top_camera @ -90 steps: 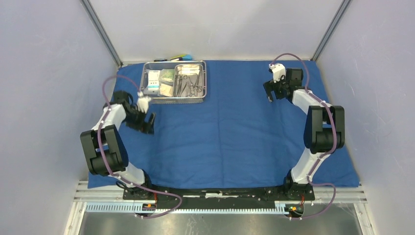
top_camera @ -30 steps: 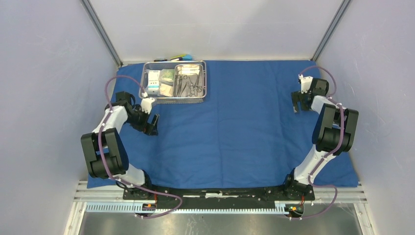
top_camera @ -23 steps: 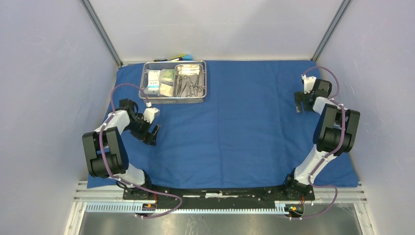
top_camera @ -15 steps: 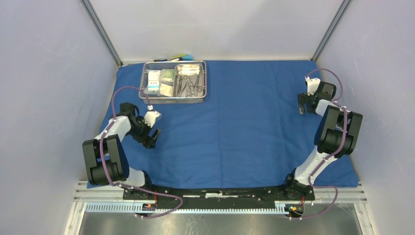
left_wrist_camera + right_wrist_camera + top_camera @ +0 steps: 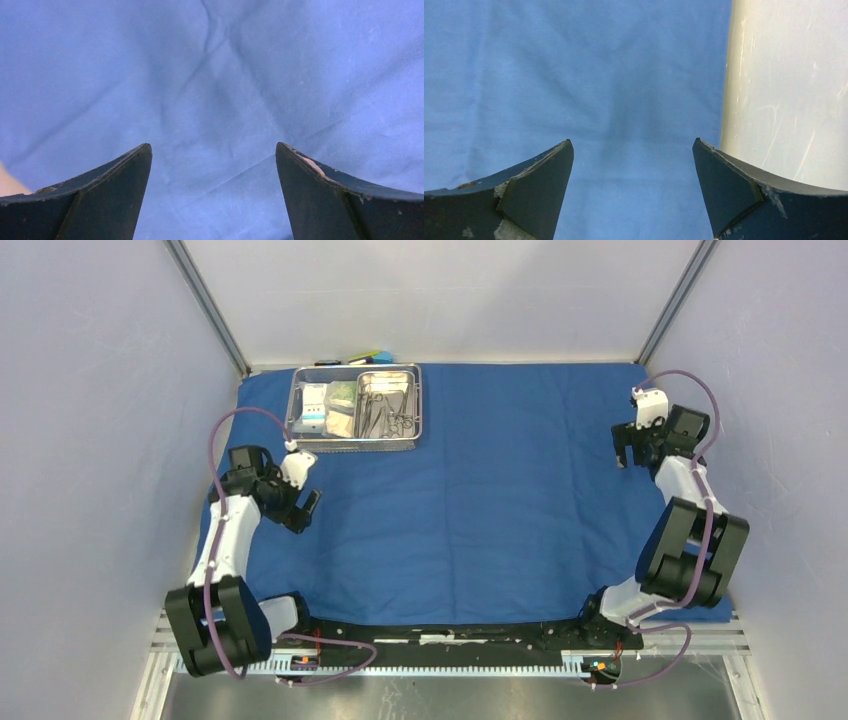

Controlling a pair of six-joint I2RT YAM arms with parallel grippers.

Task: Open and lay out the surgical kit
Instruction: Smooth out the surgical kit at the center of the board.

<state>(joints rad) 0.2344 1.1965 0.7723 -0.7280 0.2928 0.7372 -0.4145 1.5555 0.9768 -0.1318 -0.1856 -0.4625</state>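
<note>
Blue cloth wrap [image 5: 480,490] lies spread flat beneath the left gripper [image 5: 305,512] and the right gripper [image 5: 625,455], both gaping wide and empty. Left of centre on it, the steel tray [image 5: 355,445] holds packets [image 5: 328,408] and instruments [image 5: 387,410].

In the overhead view the left arm [image 5: 225,540] rises from its base at the lower left, its elbow folded low near the bottom edge and its forearm reaching up the left side. The left pincer [image 5: 306,506] sits at middle left, angled down and to the right. The right arm [image 5: 688,483] climbs the right edge, its elbow bent at middle right. The right pincer [image 5: 630,456] hangs at upper right, tips pointing down. Both wrist views show dark fingers [image 5: 100,200] spread wide apart with nothing between them; the right pair [image 5: 524,200] has scuffed, chipped pads.
</note>
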